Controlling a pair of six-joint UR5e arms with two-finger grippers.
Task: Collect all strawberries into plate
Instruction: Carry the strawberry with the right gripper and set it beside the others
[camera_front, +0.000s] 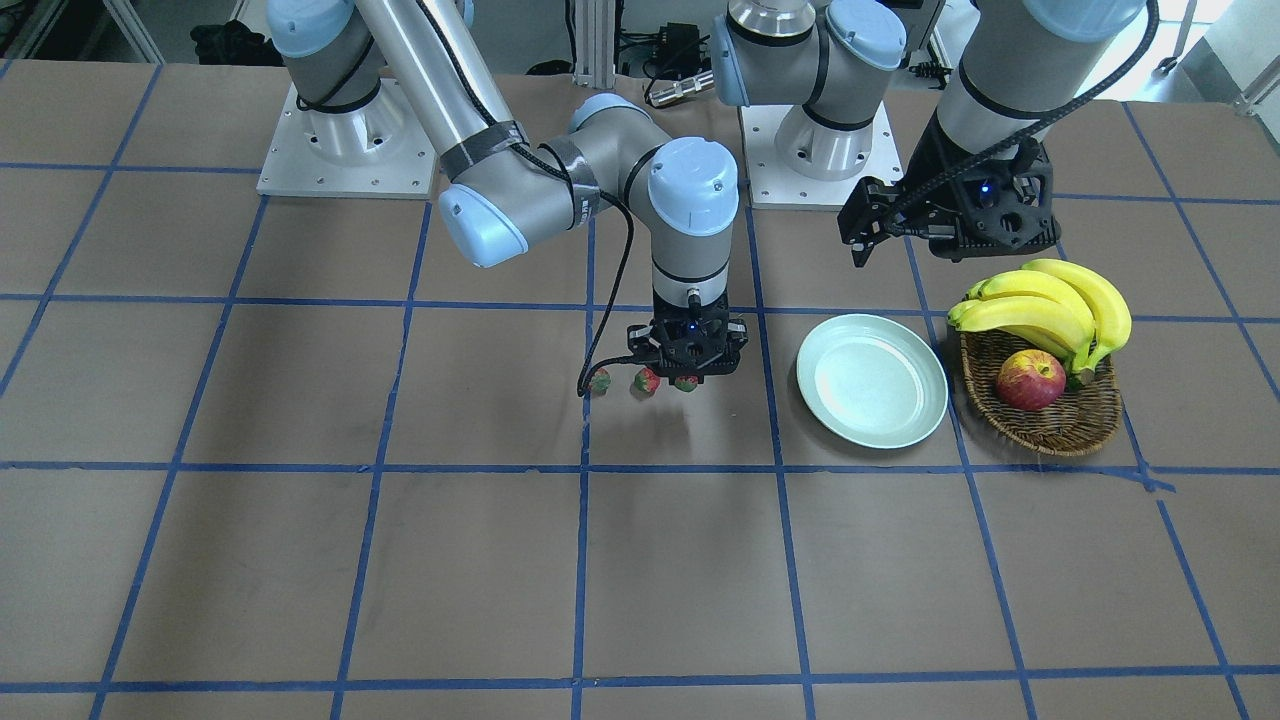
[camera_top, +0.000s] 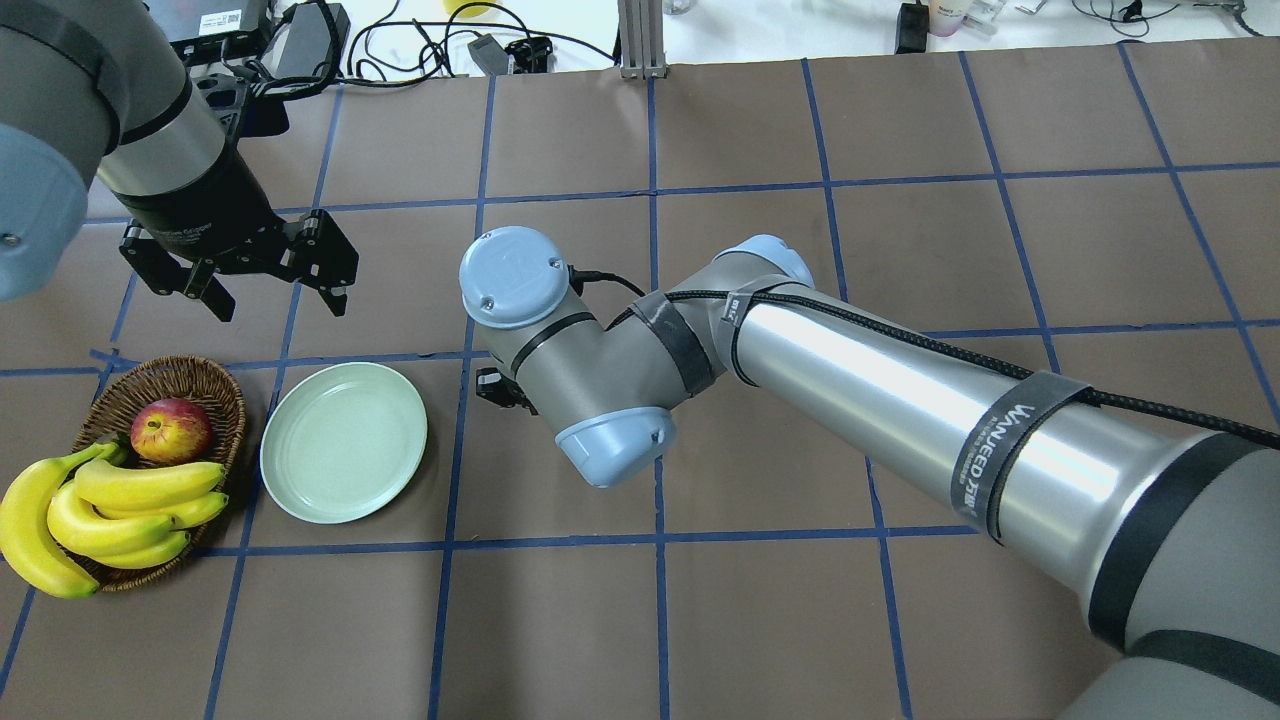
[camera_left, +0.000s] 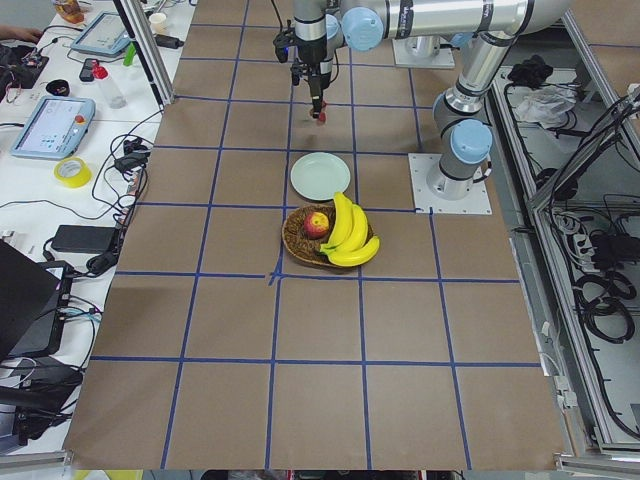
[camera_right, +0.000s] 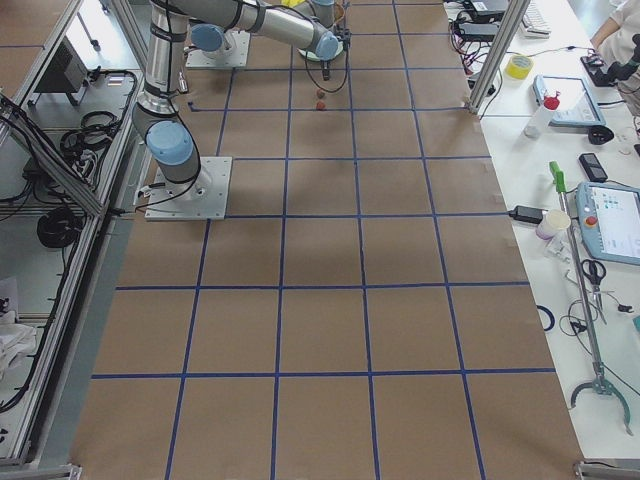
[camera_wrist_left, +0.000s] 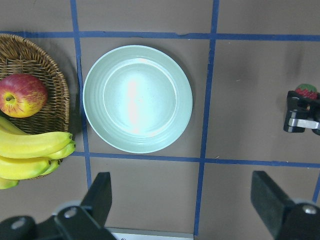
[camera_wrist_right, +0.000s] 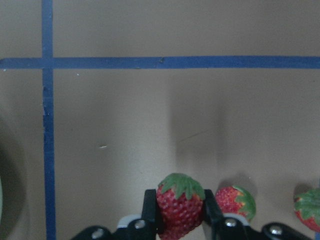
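Observation:
Two strawberries lie on the brown table in the front view, and my right gripper (camera_front: 686, 376) holds a third above the table. In the right wrist view my right gripper (camera_wrist_right: 180, 212) has its fingers (camera_wrist_right: 149, 210) pressed on both sides of that strawberry (camera_wrist_right: 180, 200), with the other two (camera_wrist_right: 236, 201) (camera_wrist_right: 307, 207) beside it. The pale green plate (camera_front: 872, 380) sits empty, also in the overhead view (camera_top: 343, 455). My left gripper (camera_front: 900, 240) hovers open and empty beyond the plate (camera_wrist_left: 137, 97).
A wicker basket (camera_front: 1045, 425) next to the plate holds a red-yellow apple (camera_front: 1030, 380) and a bunch of bananas (camera_front: 1050, 305). Blue tape lines grid the brown table. In the overhead view my right arm's wrist (camera_top: 520, 290) hides the strawberries.

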